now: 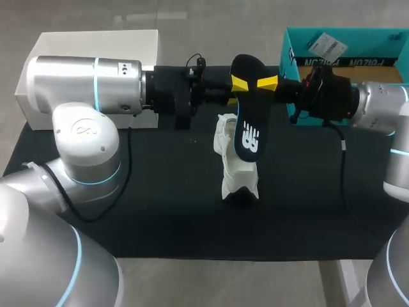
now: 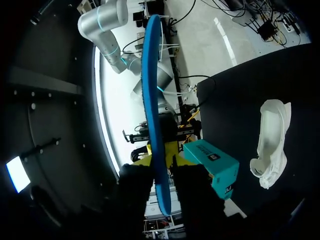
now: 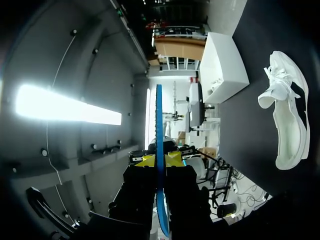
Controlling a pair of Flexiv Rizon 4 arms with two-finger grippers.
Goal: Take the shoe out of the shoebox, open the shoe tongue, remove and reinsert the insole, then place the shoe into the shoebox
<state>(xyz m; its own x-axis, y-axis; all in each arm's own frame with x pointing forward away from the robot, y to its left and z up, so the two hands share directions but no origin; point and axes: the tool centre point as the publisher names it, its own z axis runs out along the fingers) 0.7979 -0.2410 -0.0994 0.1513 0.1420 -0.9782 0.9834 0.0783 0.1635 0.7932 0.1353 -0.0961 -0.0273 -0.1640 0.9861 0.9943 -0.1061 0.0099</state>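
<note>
The black mat [image 1: 160, 217] covers the table from edge to edge. The left arm [image 1: 83, 83], the big silver one, comes in from the left and reaches level across the far half of the mat. The right arm [image 1: 383, 102] comes in opposite it, and the two meet nose to nose above the middle.

At the far left, partly hidden behind the left arm, sits a white box [image 1: 96, 45]. At the far right is the teal shoebox [image 1: 291, 48], open on top, with the right arm's wrist just in front of it.

The white shoe [image 1: 238, 176] is out of the shoebox, resting on the mat in the middle. It is well clear of both boxes and free of both claws.

Above the shoe the dark insole [image 1: 248, 128] is held up off the table, its white logo facing the head camera and its lower end hanging over the shoe.

The left gripper [image 2: 161, 162] is closing on the insole. The insole shows edge-on in the wrist view, with a finger on each side. The right gripper [image 3: 161, 162] is clamped on the same insole from the other side.
</note>
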